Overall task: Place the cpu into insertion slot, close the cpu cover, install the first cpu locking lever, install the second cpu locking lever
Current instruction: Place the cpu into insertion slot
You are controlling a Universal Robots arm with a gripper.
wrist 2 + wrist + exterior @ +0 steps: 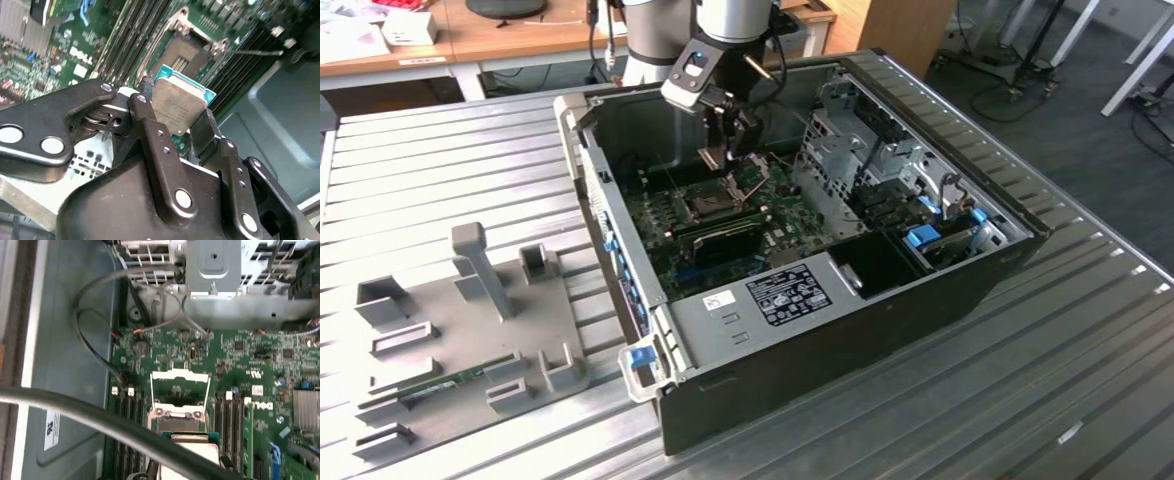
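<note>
Second wrist view is showing our gripper (174,120) clamping the cpu (176,102) by its edges, hovering above the insertion slot (181,56). We are judging the placement unfinished: the cpu cover (179,387) is standing open, with closing and locking not yet done.

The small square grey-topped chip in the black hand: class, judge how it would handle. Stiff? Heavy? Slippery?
Probably stiff: the small square grey-topped chip looks flat though the black hand pinches only two opposite edges. Likely light, being thin. Its smooth metal top could slip if gripped loosely.
</note>
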